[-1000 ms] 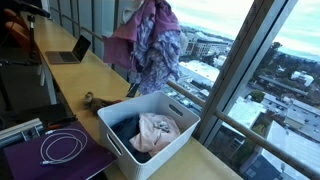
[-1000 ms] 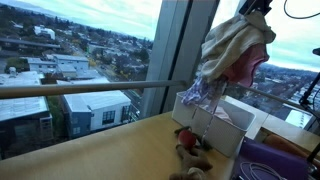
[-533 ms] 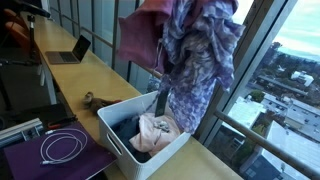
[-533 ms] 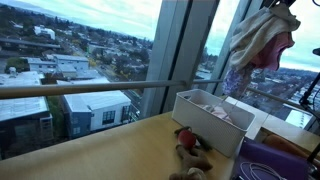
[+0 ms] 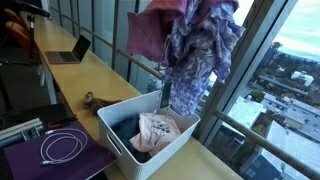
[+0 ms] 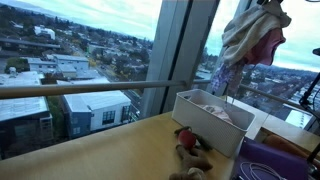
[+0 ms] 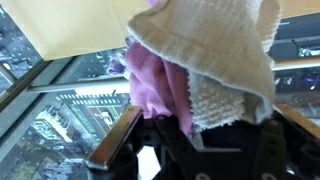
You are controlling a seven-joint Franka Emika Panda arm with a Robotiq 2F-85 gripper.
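My gripper (image 7: 200, 128) is shut on a bundle of clothes and holds it high above a white basket (image 5: 112, 128). In the wrist view a cream towel (image 7: 222, 55) and a pink cloth (image 7: 155, 85) are pinched between the fingers. In both exterior views the bundle (image 5: 192, 45) (image 6: 255, 35) hangs free, maroon, purple-patterned and cream, and the gripper shows only at the top edge of one view. The basket (image 6: 205, 120) stands on a wooden counter by the window. It holds a pale pink cloth (image 5: 155, 130) and a dark blue one (image 5: 124, 130).
An open laptop (image 5: 70, 50) sits further along the counter. A coiled white cable (image 5: 62, 147) lies on a purple mat (image 5: 40, 165) beside the basket. A small brown thing (image 5: 94, 100) (image 6: 190, 143) lies on the counter. Window glass and a rail (image 6: 90, 88) run along the counter's edge.
The bundle has risen clear of the basket and swung sideways. It now hangs higher than a second ago. The basket and its contents have not moved.
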